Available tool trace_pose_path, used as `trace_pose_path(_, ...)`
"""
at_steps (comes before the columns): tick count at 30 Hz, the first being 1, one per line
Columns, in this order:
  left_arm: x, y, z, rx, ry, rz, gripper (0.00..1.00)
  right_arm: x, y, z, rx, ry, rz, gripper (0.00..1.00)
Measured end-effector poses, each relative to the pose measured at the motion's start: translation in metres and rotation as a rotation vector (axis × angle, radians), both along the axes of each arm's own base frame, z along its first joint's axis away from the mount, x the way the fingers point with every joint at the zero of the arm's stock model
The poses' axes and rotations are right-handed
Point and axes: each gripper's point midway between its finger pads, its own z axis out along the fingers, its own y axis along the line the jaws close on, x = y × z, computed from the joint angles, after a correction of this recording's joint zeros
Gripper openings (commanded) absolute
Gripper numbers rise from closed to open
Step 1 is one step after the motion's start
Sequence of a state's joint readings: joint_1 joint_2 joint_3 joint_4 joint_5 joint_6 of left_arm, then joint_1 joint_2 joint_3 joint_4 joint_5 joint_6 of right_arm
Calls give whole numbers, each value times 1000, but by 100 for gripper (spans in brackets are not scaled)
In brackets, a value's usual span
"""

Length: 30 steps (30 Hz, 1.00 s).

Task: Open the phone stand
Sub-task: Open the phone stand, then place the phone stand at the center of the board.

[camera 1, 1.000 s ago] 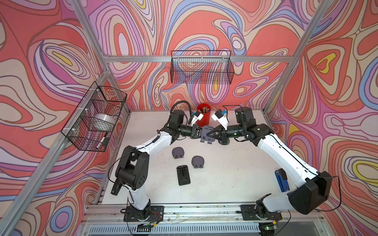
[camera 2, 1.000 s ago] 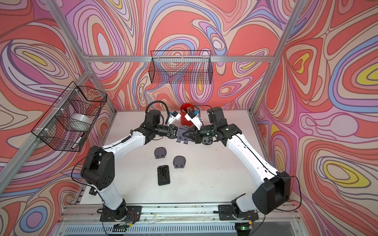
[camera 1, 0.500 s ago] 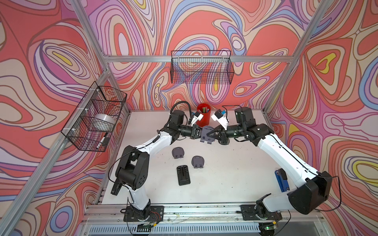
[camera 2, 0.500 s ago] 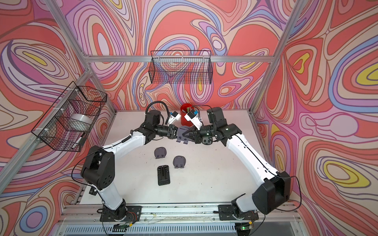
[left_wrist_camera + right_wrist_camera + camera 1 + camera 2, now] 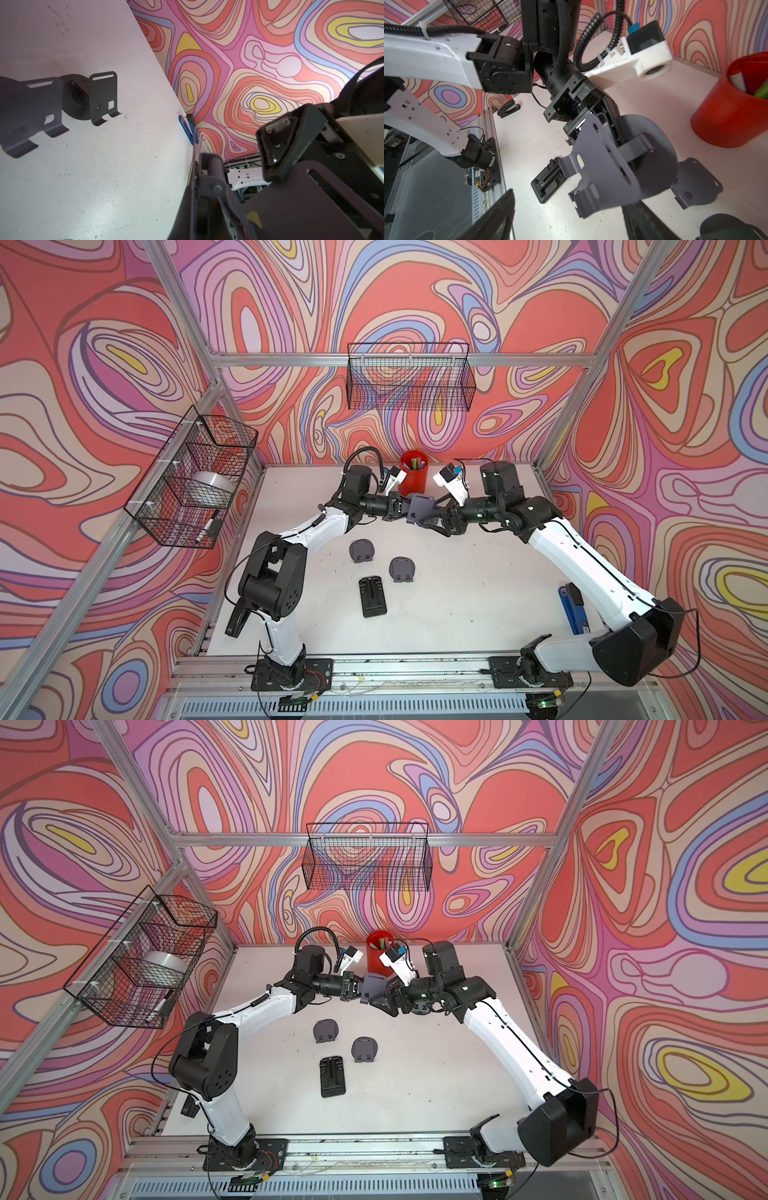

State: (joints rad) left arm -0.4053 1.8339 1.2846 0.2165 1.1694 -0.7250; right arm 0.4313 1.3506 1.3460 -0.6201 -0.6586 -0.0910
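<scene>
A grey phone stand (image 5: 420,508) (image 5: 374,986) hangs in the air over the back of the table, between my two grippers. My left gripper (image 5: 401,508) (image 5: 356,988) is shut on its edge. In the right wrist view its slotted plate (image 5: 602,172) stands angled away from the round base (image 5: 652,153), joined by a hinge arm. My right gripper (image 5: 436,517) (image 5: 571,220) is open, its fingers (image 5: 496,218) spread to either side of the plate and not touching it. From the left wrist view, the held stand (image 5: 291,197) fills the near corner.
Three more grey stands (image 5: 361,551) (image 5: 402,569) and a flat black holder (image 5: 372,596) lie on the white table (image 5: 478,593). A red cup (image 5: 414,472) stands right behind the grippers. A blue tool (image 5: 571,610) lies at the right edge. Wire baskets (image 5: 409,381) hang on the walls.
My right gripper's jaws have gone from shut on the stand to wide open, letting go of it. The left gripper still holds the stand in the same place.
</scene>
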Motion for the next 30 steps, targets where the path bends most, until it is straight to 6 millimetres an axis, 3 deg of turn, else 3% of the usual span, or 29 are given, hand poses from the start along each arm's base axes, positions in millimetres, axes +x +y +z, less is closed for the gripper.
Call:
trace_pose_path(2, 12, 4, -11, 4, -2, 26, 0, -4, -5, 9, 7, -18, -27, 84)
trace_pose_path(6, 38, 18, -51, 38, 26, 80, 0, -10, -14, 29, 24, -58, -81, 84)
trace_pose_path(10, 51, 31, -88, 99, 53, 115, 0, -9, -20, 31, 22, -59, -125, 84)
trace_pose_path(13, 53, 35, -99, 146, 42, 119, 0, -8, -22, 24, 10, -39, -147, 84)
trace_pose_path(19, 70, 37, -95, 206, -58, 122, 0, -7, -25, 16, -4, -9, -169, 84)
trace_pose_path(30, 83, 44, -156, 280, 13, 155, 0, -7, -25, 15, -3, -2, -172, 84)
